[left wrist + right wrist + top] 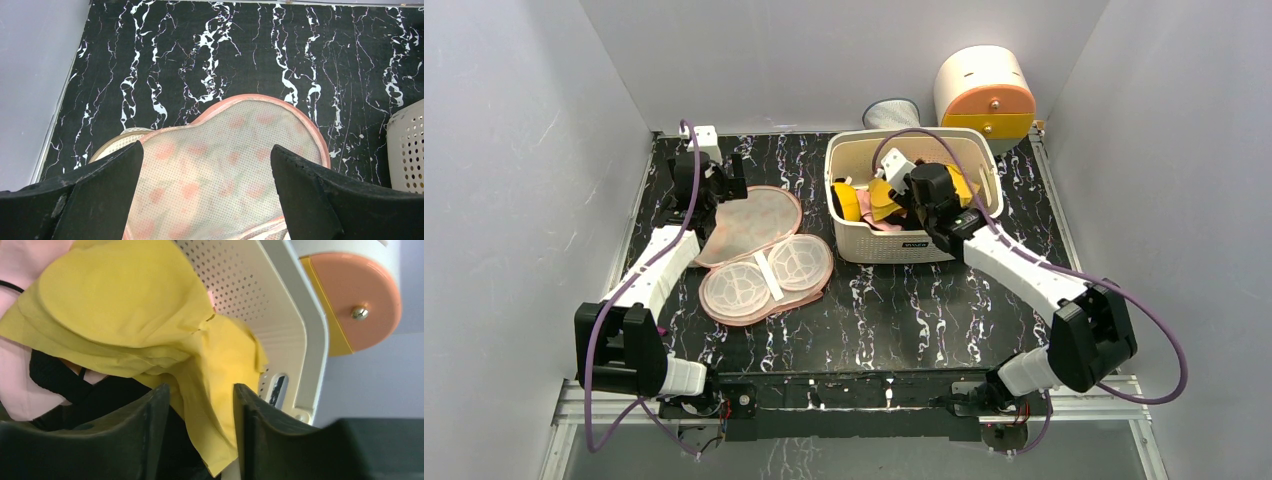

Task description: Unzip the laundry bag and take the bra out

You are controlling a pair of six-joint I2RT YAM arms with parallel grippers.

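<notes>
The laundry bag (764,255) lies opened flat at the left of the table, its printed flap (749,222) folded back and two white mesh cups showing. My left gripper (714,195) hangs open well above that flap; in the left wrist view (207,160) the peach mesh (225,150) fills the gap between the fingers. The mustard-yellow bra (879,198) lies in the white basket (904,250). My right gripper (914,195) is inside the basket; its fingers stand apart (201,395) with a fold of the bra (125,305) hanging loose between them.
Black (50,375) and pink (20,390) garments and a small bright-yellow round object (846,200) share the basket. A cream and orange drum-shaped container (984,90) and a grey mesh disc (891,112) stand behind it. Grey walls enclose the table.
</notes>
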